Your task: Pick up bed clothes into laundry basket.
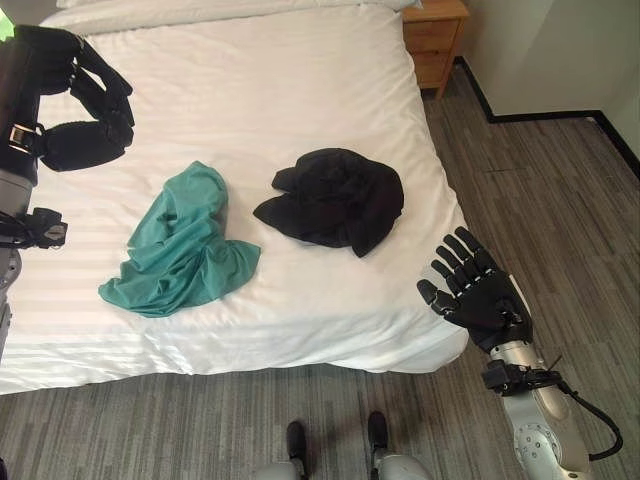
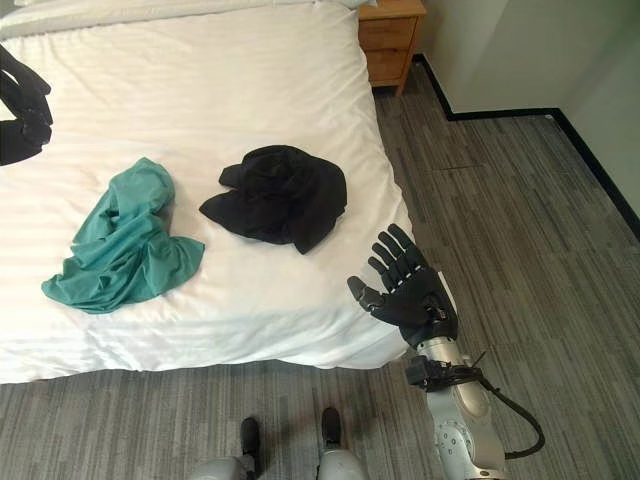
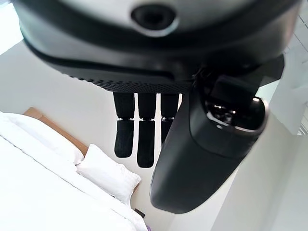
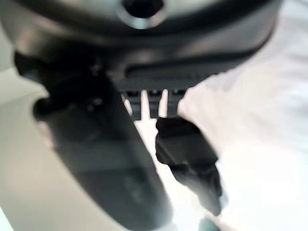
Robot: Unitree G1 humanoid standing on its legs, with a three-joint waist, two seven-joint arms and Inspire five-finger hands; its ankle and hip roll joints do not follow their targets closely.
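Grey wood-look flooring (image 1: 540, 190) runs along the near edge and up the right side of the scene. Just off the near right corner of the bed (image 1: 300, 60), the right hand (image 1: 478, 290) hangs over the floor with its fingers spread wide and straight, holding nothing and touching nothing.

On the white bedding, toward the near left, lies a crumpled teal garment (image 1: 180, 245), longer than it is wide, its near end bunched into folds. Just to its right and slightly farther back sits a heap of black clothing (image 1: 335, 197), rumpled into a rounded mound; the two pieces lie near each other but apart, with a strip of white sheet between them. The right wrist view looks past that hand's straight fingers toward the black heap (image 4: 190, 159) on the sheet.

Farther back at the left edge, the left hand (image 1: 85, 100) is raised above the bed, well apart from both garments, its fingers loosely bent and holding nothing; its own wrist view shows the fingers (image 3: 145, 130) hanging straight down in a row.

White pillows (image 3: 108, 175) lie at the far end of the bed, and a wooden nightstand (image 1: 433, 38) stands at the far right corner against the wall.
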